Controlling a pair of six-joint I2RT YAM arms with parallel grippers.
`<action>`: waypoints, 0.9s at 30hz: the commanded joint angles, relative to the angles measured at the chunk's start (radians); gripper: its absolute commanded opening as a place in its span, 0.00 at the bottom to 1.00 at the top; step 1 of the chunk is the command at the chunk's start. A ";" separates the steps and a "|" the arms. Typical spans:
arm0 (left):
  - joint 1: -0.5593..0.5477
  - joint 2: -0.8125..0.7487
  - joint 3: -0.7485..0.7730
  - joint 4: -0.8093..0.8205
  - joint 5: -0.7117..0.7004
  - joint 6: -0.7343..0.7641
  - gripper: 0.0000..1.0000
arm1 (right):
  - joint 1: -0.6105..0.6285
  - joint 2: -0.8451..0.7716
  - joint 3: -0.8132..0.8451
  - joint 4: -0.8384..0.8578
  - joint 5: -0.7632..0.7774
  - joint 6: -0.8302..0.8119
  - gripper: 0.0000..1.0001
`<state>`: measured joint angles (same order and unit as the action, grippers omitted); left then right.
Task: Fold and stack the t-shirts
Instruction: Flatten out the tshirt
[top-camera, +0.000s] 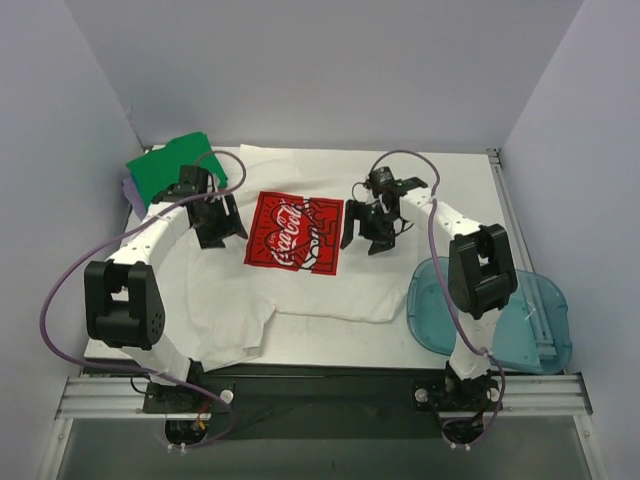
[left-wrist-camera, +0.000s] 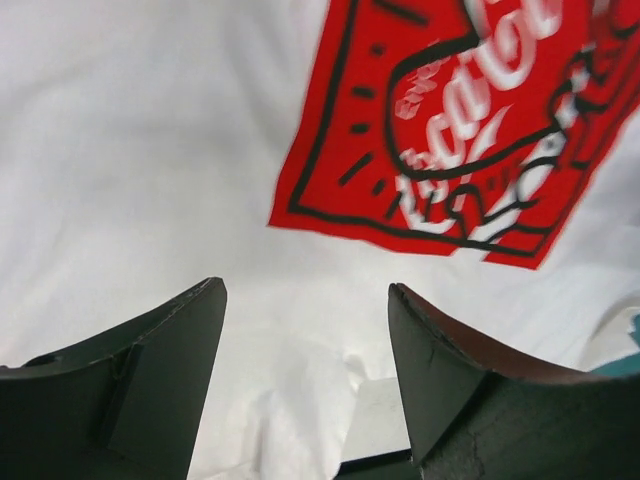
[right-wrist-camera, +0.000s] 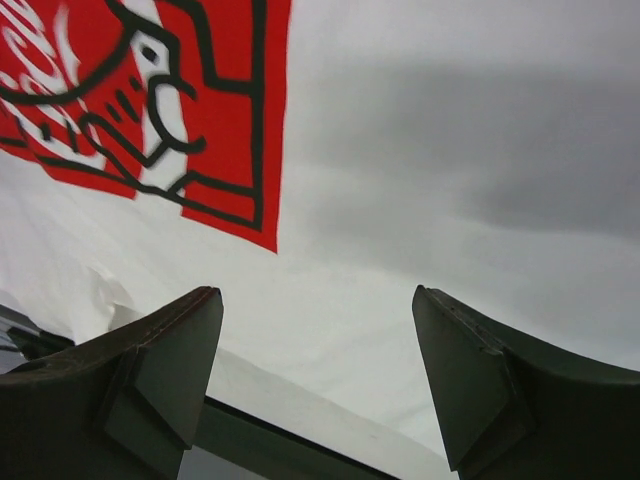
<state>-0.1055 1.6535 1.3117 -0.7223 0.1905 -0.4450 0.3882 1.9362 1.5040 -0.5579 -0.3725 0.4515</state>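
A white t-shirt (top-camera: 320, 290) lies spread flat on the table, with its red logo (top-camera: 295, 232) facing up in the middle. My left gripper (top-camera: 218, 225) hovers over the cloth just left of the logo. It is open, with only white shirt (left-wrist-camera: 150, 150) showing between its fingers (left-wrist-camera: 305, 285). My right gripper (top-camera: 368, 232) hovers just right of the logo, also open and empty (right-wrist-camera: 315, 291), above plain white cloth (right-wrist-camera: 450, 150). A folded green t-shirt (top-camera: 175, 165) sits at the back left on a lavender one (top-camera: 128, 190).
A translucent blue plastic bin (top-camera: 500, 310) lies at the near right, partly over the table edge, beside the right arm's base. Grey walls close in the back and both sides. The shirt's near hem (top-camera: 240, 340) is rumpled by the left arm.
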 joint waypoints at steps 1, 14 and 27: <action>0.018 -0.033 -0.142 0.029 0.004 -0.026 0.77 | 0.027 -0.052 -0.102 0.007 -0.006 0.009 0.79; 0.101 0.129 -0.226 0.124 -0.040 0.031 0.77 | 0.063 -0.004 -0.212 0.053 0.076 0.041 0.79; 0.128 0.365 0.012 0.104 -0.063 0.069 0.77 | 0.043 0.164 -0.019 -0.040 0.118 0.072 0.79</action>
<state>0.0109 1.9156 1.2881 -0.7589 0.1928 -0.4328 0.4438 2.0296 1.4269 -0.5713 -0.3084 0.5251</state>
